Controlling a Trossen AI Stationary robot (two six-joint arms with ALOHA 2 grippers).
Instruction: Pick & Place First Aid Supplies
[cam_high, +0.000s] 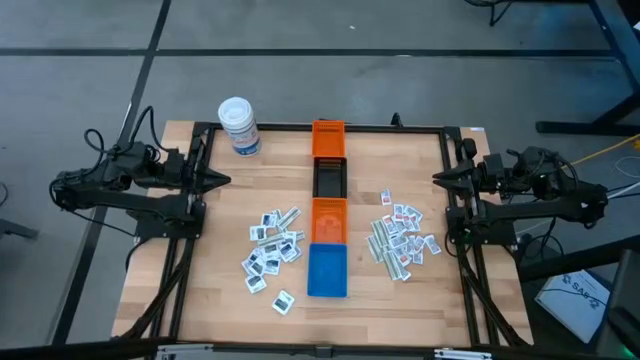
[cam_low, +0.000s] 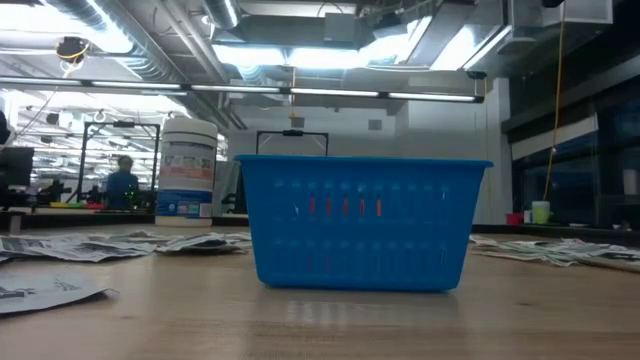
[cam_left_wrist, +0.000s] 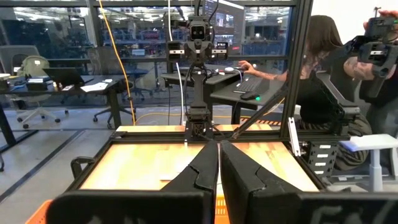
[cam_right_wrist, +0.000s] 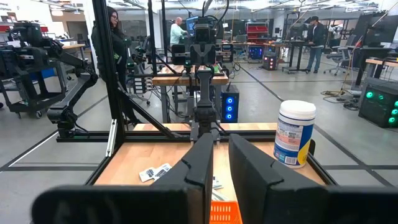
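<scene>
The first aid supplies lie flat on the table in two loose piles. In the high view the left pile (cam_high: 272, 250) and the right pile (cam_high: 400, 235) flank a column of bins: orange (cam_high: 328, 138), black (cam_high: 329, 178), orange (cam_high: 329, 220) and blue (cam_high: 327, 270). My left gripper (cam_high: 222, 181) hovers at the table's left edge with its fingertips together (cam_left_wrist: 219, 144). My right gripper (cam_high: 438, 178) hovers at the right edge, its fingers a narrow gap apart (cam_right_wrist: 222, 144). Neither is near a packet. A few packets (cam_right_wrist: 155, 172) show in the right wrist view.
A white tub with a blue label (cam_high: 239, 126) stands at the far left of the table, also seen as the tub (cam_right_wrist: 295, 134). In the low view the blue bin (cam_low: 365, 222) fills the middle, with packets (cam_low: 60, 245) beside it. A black frame rims the table (cam_high: 400, 127). People stand in the room beyond.
</scene>
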